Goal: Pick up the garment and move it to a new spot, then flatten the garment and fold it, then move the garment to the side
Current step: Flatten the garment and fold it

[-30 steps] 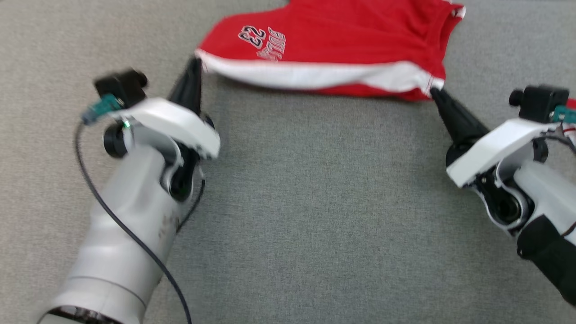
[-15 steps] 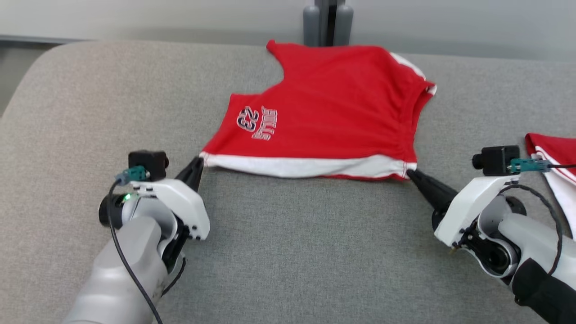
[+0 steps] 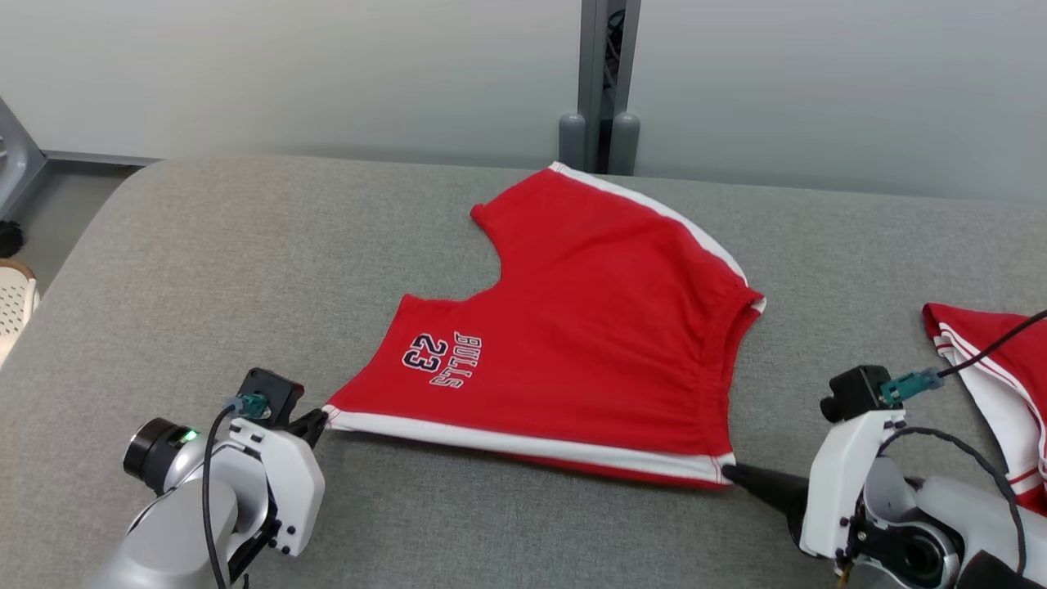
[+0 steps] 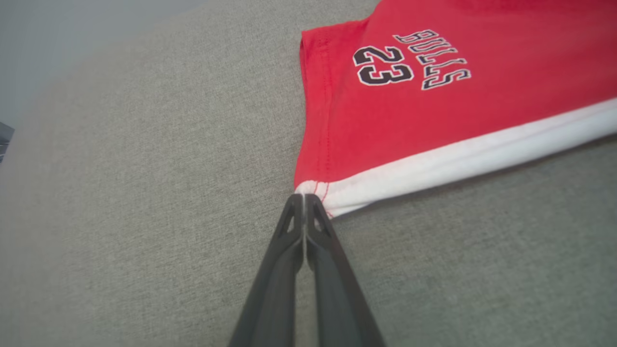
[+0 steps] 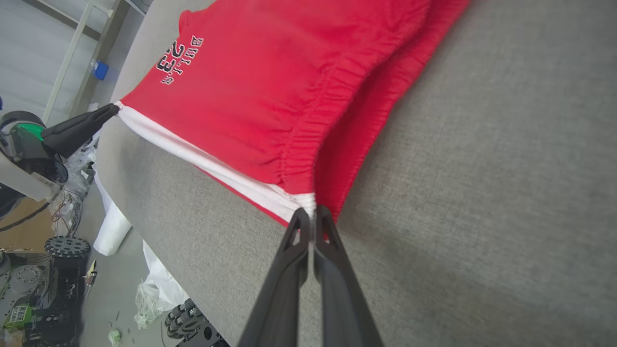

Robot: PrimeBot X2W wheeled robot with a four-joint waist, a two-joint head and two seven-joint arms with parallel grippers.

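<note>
The garment [image 3: 589,327] is a pair of red shorts with a white side stripe and a "BULLS 23" print, spread on the grey padded table [image 3: 245,270]. My left gripper [image 3: 321,419] is shut on the garment's near left corner, at the hem end of the stripe. In the left wrist view the left gripper [image 4: 304,196] pinches the white edge of the garment [image 4: 434,82]. My right gripper [image 3: 728,469] is shut on the near right corner at the elastic waistband. The right wrist view has the right gripper [image 5: 312,211] clamped on the garment [image 5: 270,82]. The stripe edge is stretched between both grippers.
A second red and white garment [image 3: 994,368] lies at the table's right edge. A grey post [image 3: 603,82] rises against the pale wall behind the table. In the right wrist view, the floor past the table's edge holds wheeled equipment [image 5: 43,270] and scraps.
The head camera has tilted up, bringing the far edge and wall into view. Both grippers keep their hold on the same two corners, the stripe edge taut between them.
</note>
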